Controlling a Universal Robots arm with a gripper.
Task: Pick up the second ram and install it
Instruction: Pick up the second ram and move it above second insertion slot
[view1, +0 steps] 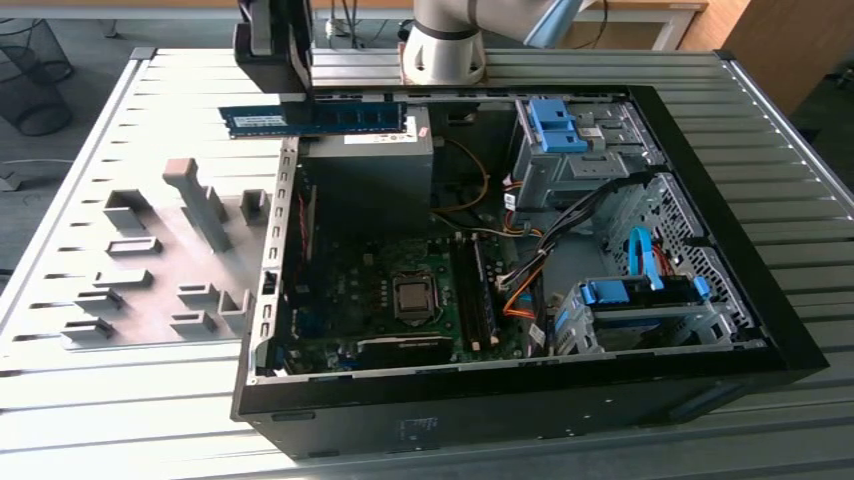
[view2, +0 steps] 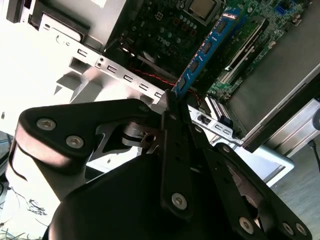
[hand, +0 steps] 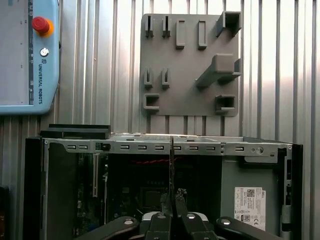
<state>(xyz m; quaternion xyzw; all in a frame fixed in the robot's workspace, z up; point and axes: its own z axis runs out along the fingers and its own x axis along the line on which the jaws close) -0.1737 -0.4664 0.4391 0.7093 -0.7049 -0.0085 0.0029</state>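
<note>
The gripper (view1: 299, 92) carries the second ram (view1: 314, 118) — its fingers (view2: 175, 145) are clamped on the flat faces of the stick. In the exterior view the stick hangs level in the air, long edge horizontal, above the rear wall of the open computer case (view1: 747, 330), toward the exterior view's left corner of that wall. It is well apart from the motherboard (view1: 360, 290) below. The memory slots (view1: 474, 290) lie just beside the processor socket (view1: 415, 297), on the exterior view's right of it.

In the second wrist view the stick projects from the fingertips over the board; in the first wrist view it appears edge-on as a thin dark line in front of the case opening.

A grey fixture plate (view1: 160, 260) lies on the tabletop (view1: 120, 400) beside the case — on the exterior view's left. A teach pendant (hand: 27, 55) rests on the same tabletop
</note>
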